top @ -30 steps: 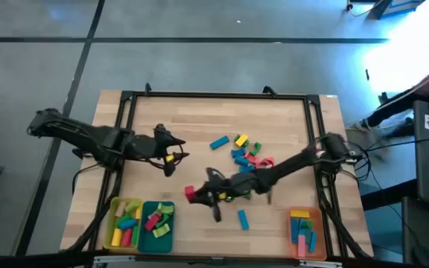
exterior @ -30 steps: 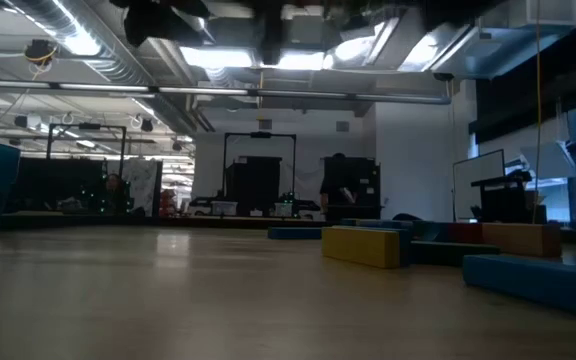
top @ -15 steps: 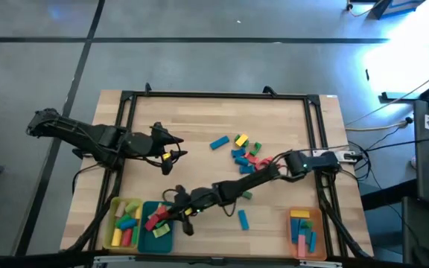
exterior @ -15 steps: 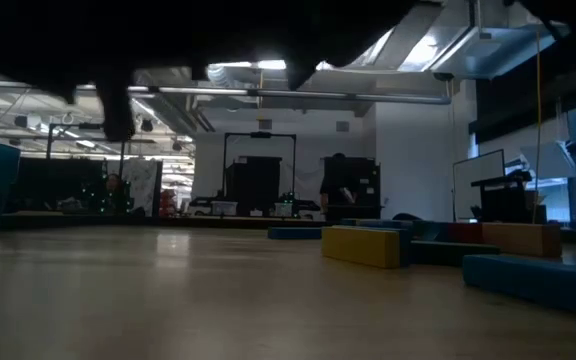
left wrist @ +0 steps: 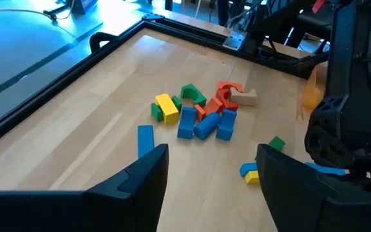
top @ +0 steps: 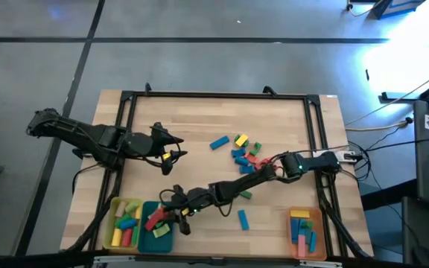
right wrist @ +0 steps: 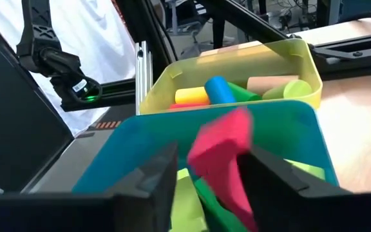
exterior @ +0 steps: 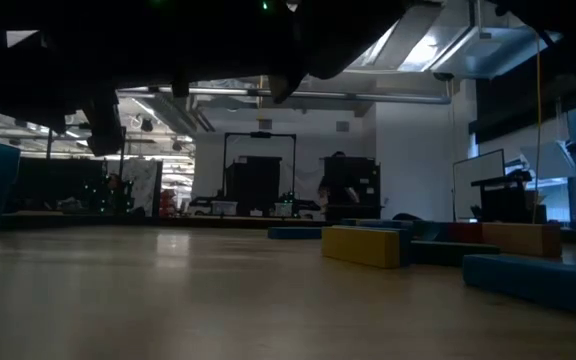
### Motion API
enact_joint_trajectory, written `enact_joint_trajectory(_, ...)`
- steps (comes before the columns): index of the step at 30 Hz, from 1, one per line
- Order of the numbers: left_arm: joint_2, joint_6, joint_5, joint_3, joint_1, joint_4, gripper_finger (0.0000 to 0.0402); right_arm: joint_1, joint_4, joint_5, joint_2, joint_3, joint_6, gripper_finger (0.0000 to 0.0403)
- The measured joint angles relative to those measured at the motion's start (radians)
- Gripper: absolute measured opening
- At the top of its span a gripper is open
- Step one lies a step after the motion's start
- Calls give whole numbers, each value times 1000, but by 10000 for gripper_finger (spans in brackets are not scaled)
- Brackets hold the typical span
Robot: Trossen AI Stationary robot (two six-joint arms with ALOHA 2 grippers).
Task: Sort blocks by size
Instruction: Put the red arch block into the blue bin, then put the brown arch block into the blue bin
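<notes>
Since a second ago the right arm has swung from mid-table to the near-left edge. Red block now sits between the right gripper fingers, directly above the teal tray; fingers parted, contact with the block not clear. Yellow tray just beside, holding more blocks. Loose pile of blocks remains mid-table, orange tray at the near-right corner. Left gripper hovers over bare wood at the left, fingers about half open, empty.
</notes>
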Motion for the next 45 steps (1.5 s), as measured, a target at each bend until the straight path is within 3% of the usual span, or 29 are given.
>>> enact_joint_trajectory(8, 1, -1, 0, 0, 0, -21, 214, -13, -39, -104, -22, 0, 0, 207)
enact_joint_trajectory(13, 1, -41, -2, 0, 0, -21, 214, -32, -211, -217, -79, 0, -2, 208)
enact_joint_trajectory(29, 1, -45, -2, -1, 0, -19, 214, -30, -1127, -112, -319, 0, -218, 209)
enact_joint_trajectory(34, 1, -45, -1, -1, 0, -19, 214, -30, -1418, -8, -375, -1, -228, 209)
enact_joint_trajectory(40, 1, -45, 0, -1, 0, -19, 214, -30, -1547, 30, -460, -44, -185, 209)
enact_joint_trajectory(45, 1, -45, 0, -5, 0, -12, 214, -31, -1535, 57, -588, -209, -120, 209)
